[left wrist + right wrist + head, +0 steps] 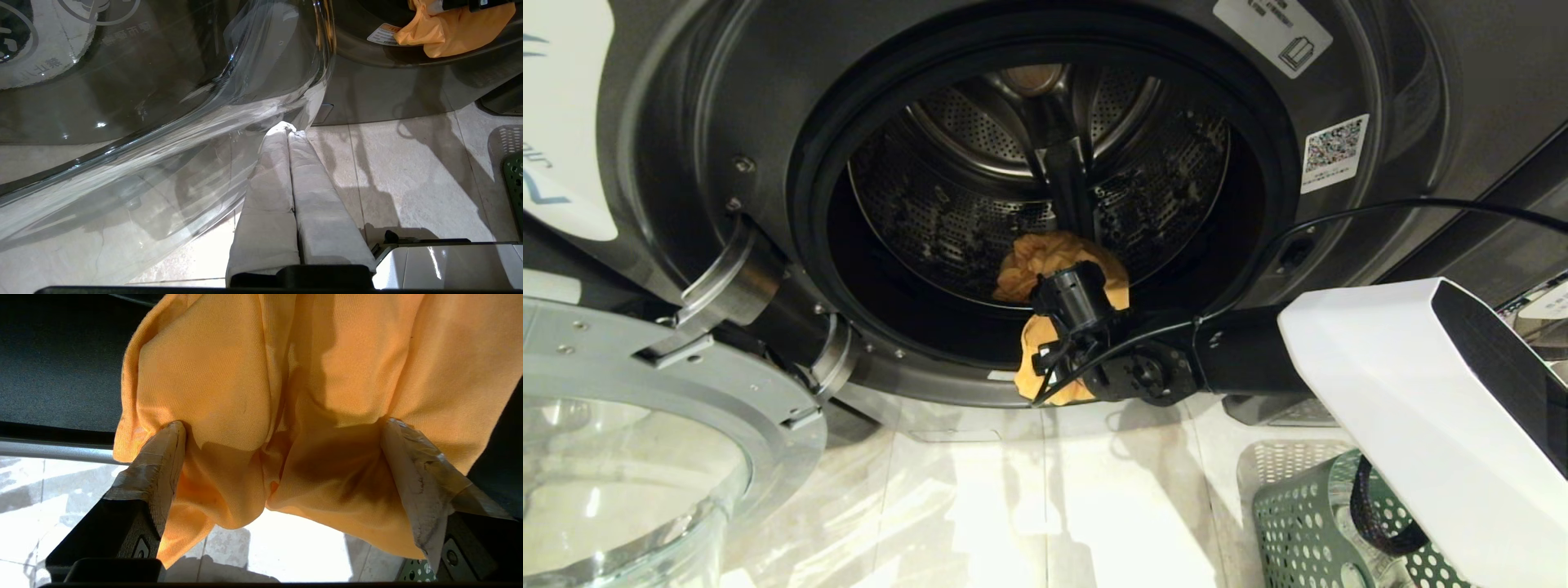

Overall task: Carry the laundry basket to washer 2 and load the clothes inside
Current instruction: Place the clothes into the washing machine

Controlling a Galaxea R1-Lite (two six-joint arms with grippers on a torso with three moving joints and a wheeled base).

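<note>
Step in hand: getting the orange garment (1058,257) fully into the drum (980,188) of the washer (686,163); the number label is mostly cut off in the head view, so I take it for washer 2 from the task.
Right gripper: the right gripper (282,457) is at the lower lip of the door opening, its jaws spread wide with cloth bunched between and draped over the taped fingers (159,465); nothing is pinched.
Garment: part of it lies on the drum floor, part hangs out over the door seal (915,351) toward the floor (1013,506).
Left gripper: the left gripper (291,134) is parked low beside the open glass door (613,457), fingers pressed together and holding nothing.
Laundry basket: the laundry basket (1307,523) stands on the floor at the robot's right, just below the right arm; what is left in it cannot be seen.
How to do it well: push forward and slightly down so the spread fingers sweep the hanging part over the seal, rather than only nudging the top of the bundle.
Watch for: cloth snagging on the fingers on withdrawal, which would likely drag it back out; draw back straight and slowly.
Check: no fabric left on the seal.
</note>
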